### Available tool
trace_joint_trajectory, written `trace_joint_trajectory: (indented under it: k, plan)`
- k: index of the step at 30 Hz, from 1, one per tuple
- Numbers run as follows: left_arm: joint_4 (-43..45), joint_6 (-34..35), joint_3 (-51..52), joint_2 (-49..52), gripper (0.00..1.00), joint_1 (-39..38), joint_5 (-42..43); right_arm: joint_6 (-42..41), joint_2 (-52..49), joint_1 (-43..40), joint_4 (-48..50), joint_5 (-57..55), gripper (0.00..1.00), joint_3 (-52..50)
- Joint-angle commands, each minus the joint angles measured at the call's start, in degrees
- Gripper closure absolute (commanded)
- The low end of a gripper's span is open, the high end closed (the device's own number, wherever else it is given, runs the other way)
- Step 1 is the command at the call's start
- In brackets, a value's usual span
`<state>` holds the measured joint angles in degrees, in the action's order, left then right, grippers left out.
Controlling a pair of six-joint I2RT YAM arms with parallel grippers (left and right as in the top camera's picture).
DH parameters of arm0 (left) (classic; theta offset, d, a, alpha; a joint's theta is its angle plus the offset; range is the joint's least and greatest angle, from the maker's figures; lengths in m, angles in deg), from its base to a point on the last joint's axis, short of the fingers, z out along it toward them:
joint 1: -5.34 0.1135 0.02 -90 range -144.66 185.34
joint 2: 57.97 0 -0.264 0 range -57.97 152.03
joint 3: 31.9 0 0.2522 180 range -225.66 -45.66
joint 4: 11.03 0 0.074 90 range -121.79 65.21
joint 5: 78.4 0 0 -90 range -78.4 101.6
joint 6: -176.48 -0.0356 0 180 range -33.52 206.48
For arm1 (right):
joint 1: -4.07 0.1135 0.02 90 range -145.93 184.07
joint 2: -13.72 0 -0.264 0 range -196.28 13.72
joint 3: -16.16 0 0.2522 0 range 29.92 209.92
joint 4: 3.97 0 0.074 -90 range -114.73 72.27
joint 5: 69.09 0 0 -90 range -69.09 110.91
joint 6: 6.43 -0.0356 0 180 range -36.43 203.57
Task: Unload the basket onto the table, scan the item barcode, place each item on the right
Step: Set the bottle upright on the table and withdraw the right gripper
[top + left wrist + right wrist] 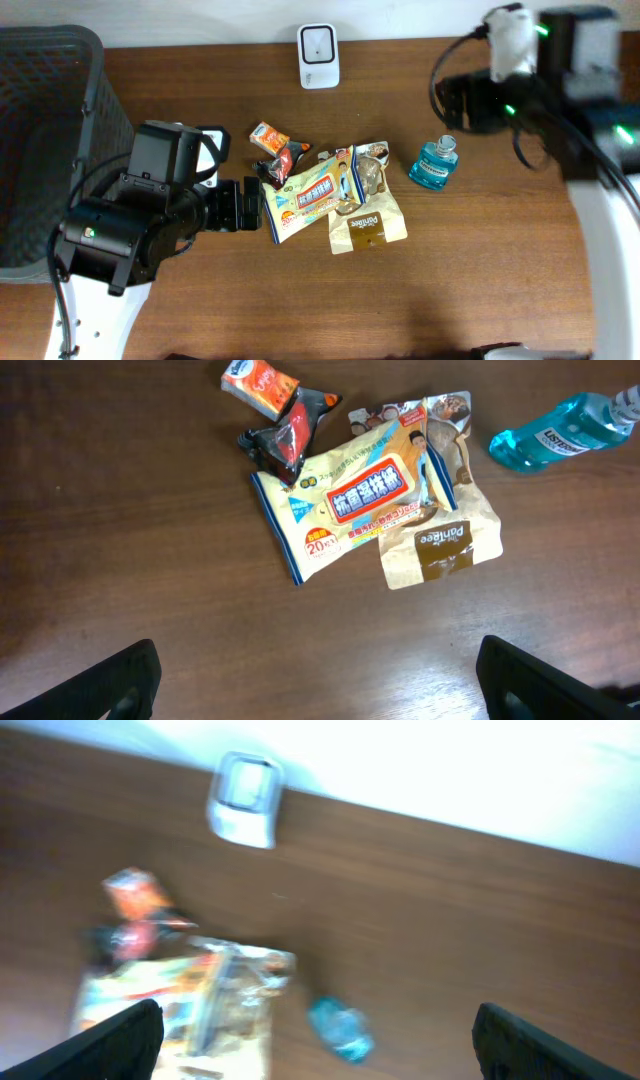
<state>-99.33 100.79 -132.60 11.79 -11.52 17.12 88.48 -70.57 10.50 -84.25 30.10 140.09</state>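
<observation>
Left gripper (320, 695) and right gripper (318, 1050) were seen wide open, empty. A packet (350, 500) was yet to be grasped and shown to the scanner (318, 56).

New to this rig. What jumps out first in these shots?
A messy pile of snack packets sits mid-table, with a big wipes pack among them. A blue bottle stands alone to the pile's right, and a white scanner stands at the far edge. A dark basket fills the left side.
</observation>
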Motion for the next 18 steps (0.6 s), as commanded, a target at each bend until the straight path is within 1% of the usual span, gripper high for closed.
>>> trace_joint_trajectory:
  k: [1,3,4,5,6,7,8,11,12,15,18]
  plan:
    - [-0.1,-0.7,-0.3,-0.1,0.01,0.1,-0.5,-5.4,3.8,0.3,-3.9,16.3,0.01,0.7]
    - [-0.1,-0.7,-0.3,-0.1,0.01,0.1,-0.5,-5.4,4.5,0.3,-7.4,16.8,0.02,0.7]
    - [-0.1,-0.7,-0.3,-0.1,0.01,0.1,-0.4,-5.5,4.6,0.3,-10.4,16.7,0.00,0.7]
    - [-0.1,-0.7,-0.3,-0.1,0.01,0.1,-0.4,-6.8,4.5,0.3,-15.1,16.2,0.01,0.7]
    - [-0.1,-0.7,-0.3,-0.1,0.01,0.1,-0.5,-12.0,4.5,0.3,-19.9,12.7,0.04,0.1]
    - [-0.1,-0.7,-0.3,-0.1,0.01,0.1,-0.4,-16.3,4.7,0.3,-22.0,9.3,0.05,-0.4]
    - [-0.1,-0.7,-0.3,-0.1,0.01,0.1,-0.4,-22.1,5.3,0.3,-24.1,3.6,0.06,-1.2]
    - [-0.1,-0.7,-0.3,-0.1,0.01,0.1,-0.4,-30.0,8.9,0.3,-25.9,-6.0,0.07,-3.2]
    - [-0.1,-0.7,-0.3,-0.1,0.01,0.1,-0.4,-31.3,10.7,0.3,-26.1,-7.6,0.07,-4.1]
    - [-0.1,-0.7,-0.3,-0.1,0.01,0.1,-0.4,-32.2,18.3,0.3,-25.6,-10.4,0.06,-8.1]
    - [-0.1,-0.7,-0.3,-0.1,0.01,0.1,-0.4,-32.4,26.6,0.3,-23.1,-11.7,0.00,-15.1]
